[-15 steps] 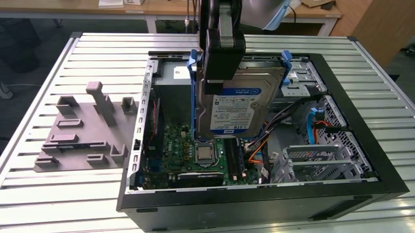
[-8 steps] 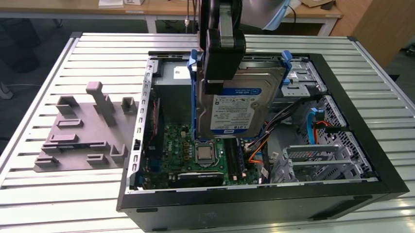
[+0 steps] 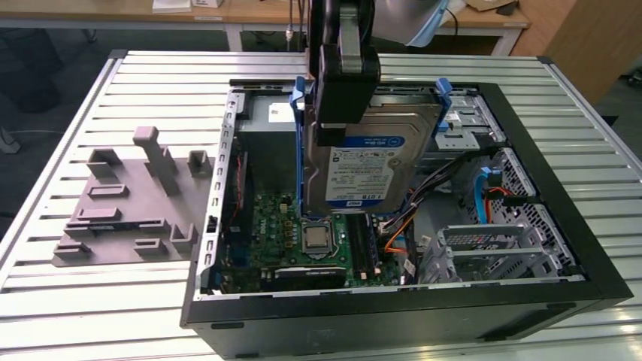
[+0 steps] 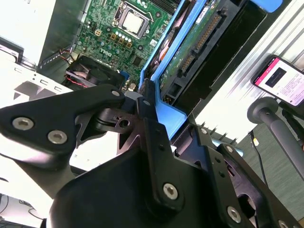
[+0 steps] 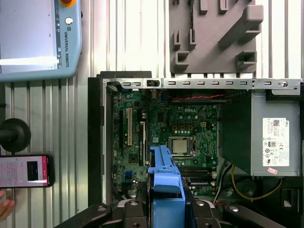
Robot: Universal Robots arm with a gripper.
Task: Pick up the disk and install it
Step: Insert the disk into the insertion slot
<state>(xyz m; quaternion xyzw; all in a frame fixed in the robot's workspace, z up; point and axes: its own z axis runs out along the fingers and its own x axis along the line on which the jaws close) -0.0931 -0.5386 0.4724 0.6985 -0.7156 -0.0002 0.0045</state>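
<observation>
The disk (image 3: pixel 373 165) is a silver hard drive with a white-and-blue label in a blue plastic bracket (image 5: pixel 164 179). It hangs upright, label facing the exterior view, above the open computer case (image 3: pixel 561 188), over the motherboard (image 3: pixel 301 233). My gripper (image 3: pixel 341 124) is shut on its upper end. In the second wrist view the black fingers (image 4: pixel 151 124) clamp the blue bracket (image 4: pixel 167 114), and the disk's connector end points up toward the gripper.
A grey drive cage (image 3: pixel 467 120) sits at the case's near right corner. The grey power-supply box (image 5: pixel 275 137) lies along one case wall. A grey fixture plate (image 3: pixel 125 203) rests on the slatted table. A pendant (image 5: pixel 38 38), a phone (image 5: pixel 23 171) and a hand (image 5: pixel 4 209) lie beside the case.
</observation>
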